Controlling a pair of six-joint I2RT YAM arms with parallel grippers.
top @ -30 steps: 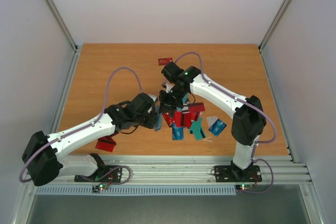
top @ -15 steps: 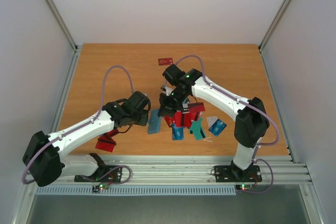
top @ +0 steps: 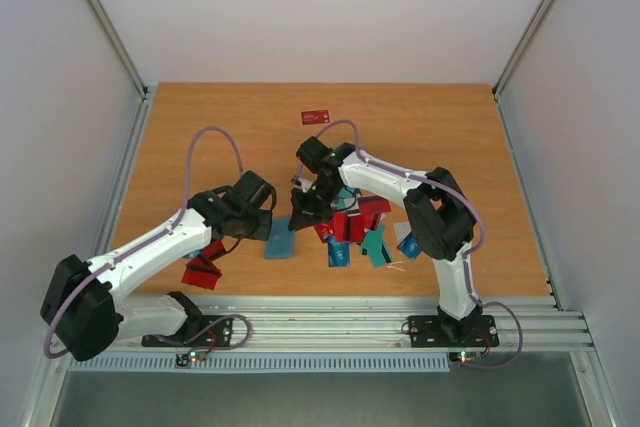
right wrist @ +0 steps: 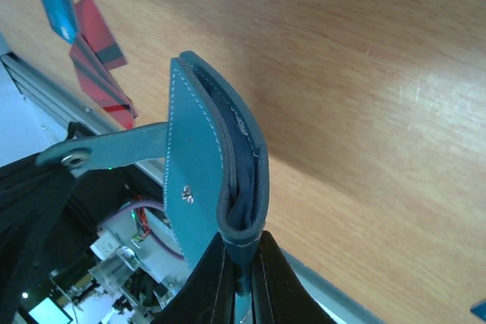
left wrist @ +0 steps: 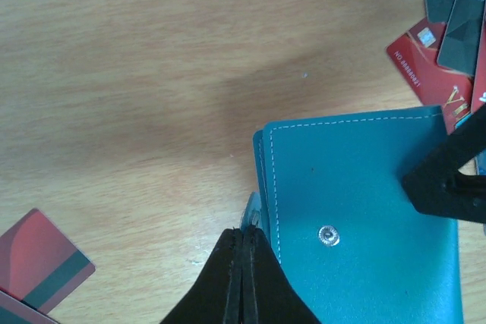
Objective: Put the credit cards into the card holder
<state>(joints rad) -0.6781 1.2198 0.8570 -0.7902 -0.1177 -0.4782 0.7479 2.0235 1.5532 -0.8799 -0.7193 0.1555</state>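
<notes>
The teal card holder point(top: 281, 245) hangs between the two arms, left of the card pile. My right gripper point(right wrist: 243, 252) is shut on one edge of the card holder point(right wrist: 201, 165); its flaps gape slightly and its snap strap point(right wrist: 121, 148) sticks out sideways. My left gripper point(left wrist: 244, 231) is shut, its tips against the left edge of the card holder point(left wrist: 364, 218), where a pale sliver shows. Whether that sliver is pinched I cannot tell. Several credit cards point(top: 355, 227) in red, teal and blue lie piled under the right arm. No card shows inside the holder.
One red card point(top: 316, 116) lies alone farther back. Two red cards point(top: 203, 269) sit under the left forearm near the front rail point(top: 330, 319). The left wrist view shows red and black cards point(left wrist: 429, 66) at the top right and a striped red card point(left wrist: 38, 259) at the lower left.
Both grippers have shifted left, and the card holder has come with them, away from the card pile. Both grippers have stayed shut.
</notes>
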